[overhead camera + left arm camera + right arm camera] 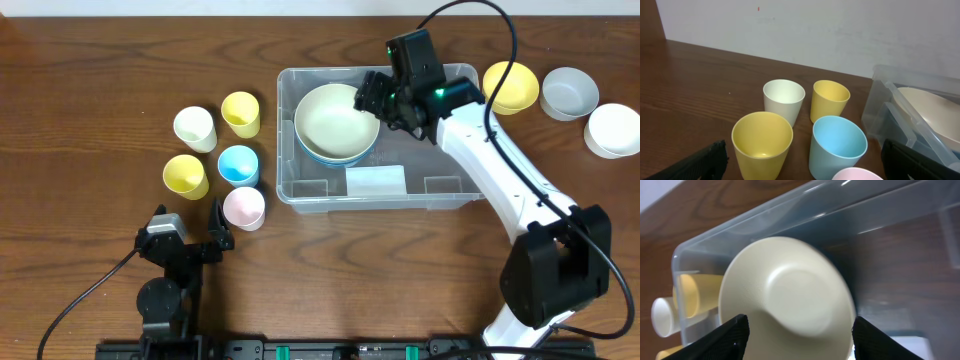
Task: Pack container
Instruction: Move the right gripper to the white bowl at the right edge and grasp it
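1. Table [100, 60]: dark brown wood, carrying every item listed below.

2. Container [288, 190]: a clear rectangular bin with rounded corners, standing upright at the centre of the table and towards the far edge. A white label [375, 181] lies flat on its base near the front wall.

3. Right arm [500, 190]: white links that reach from the near right corner of the table over the right end of the container.

4. Bowls:
- Cream bowl [335, 120]: inside the left half of the container, nested in a blue bowl [330, 159] of which only the rim shows.
- Yellow bowl [510, 87], grey-white bowl [569, 93] and white bowl [612, 130]: in a row on the table, just beside the right end of the container.

5. Cups, all upright, grouped left of the container:
- White cup [194, 129] and yellow cup [241, 114]: far row.
- Second yellow cup [186, 176] and blue cup [239, 165]: next row.
- Pink cup [244, 208]: nearest, close to the front left corner of the container.

6. Right gripper [378, 100]: positioned over the right rim of the cream bowl. Jaws are spread wide, and the wrist view shows the bowl between the fingers [732, 335]. Contact with the bowl cannot be determined.

7. Left gripper [188, 228]: raised at the near left, just short of the cups. Jaws are spread wide and hold nothing
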Controlling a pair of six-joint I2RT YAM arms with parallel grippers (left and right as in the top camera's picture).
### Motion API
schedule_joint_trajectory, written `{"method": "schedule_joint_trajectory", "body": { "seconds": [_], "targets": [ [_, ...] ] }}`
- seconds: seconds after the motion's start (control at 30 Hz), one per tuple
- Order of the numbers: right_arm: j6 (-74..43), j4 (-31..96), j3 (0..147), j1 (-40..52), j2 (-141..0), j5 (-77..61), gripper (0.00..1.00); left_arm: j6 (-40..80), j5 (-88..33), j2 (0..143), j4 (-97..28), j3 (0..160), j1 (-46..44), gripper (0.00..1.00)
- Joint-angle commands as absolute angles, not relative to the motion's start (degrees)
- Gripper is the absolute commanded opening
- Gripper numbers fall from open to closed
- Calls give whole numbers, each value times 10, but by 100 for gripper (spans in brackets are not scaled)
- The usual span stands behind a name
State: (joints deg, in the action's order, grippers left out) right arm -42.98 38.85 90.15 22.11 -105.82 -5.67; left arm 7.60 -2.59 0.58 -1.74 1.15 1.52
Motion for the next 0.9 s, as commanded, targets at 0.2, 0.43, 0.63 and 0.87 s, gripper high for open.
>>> {"method": "schedule_joint_trajectory", "body": {
  "seconds": [0.2, 0.43, 0.63, 0.87],
  "targets": [
    [-361, 541, 1065, 138, -994, 144, 99, 71, -14, 2, -40, 2, 19, 98],
    [-379, 654, 1074, -20, -978, 169, 99, 71, -14, 2, -40, 2, 19, 98],
    [-383, 658, 1021, -142, -998, 114, 99, 71, -14, 2, -40, 2, 19, 98],
    [-412, 580, 942, -240, -1034, 115, 99, 71, -14, 2, -40, 2, 19, 98]
  ]
}}
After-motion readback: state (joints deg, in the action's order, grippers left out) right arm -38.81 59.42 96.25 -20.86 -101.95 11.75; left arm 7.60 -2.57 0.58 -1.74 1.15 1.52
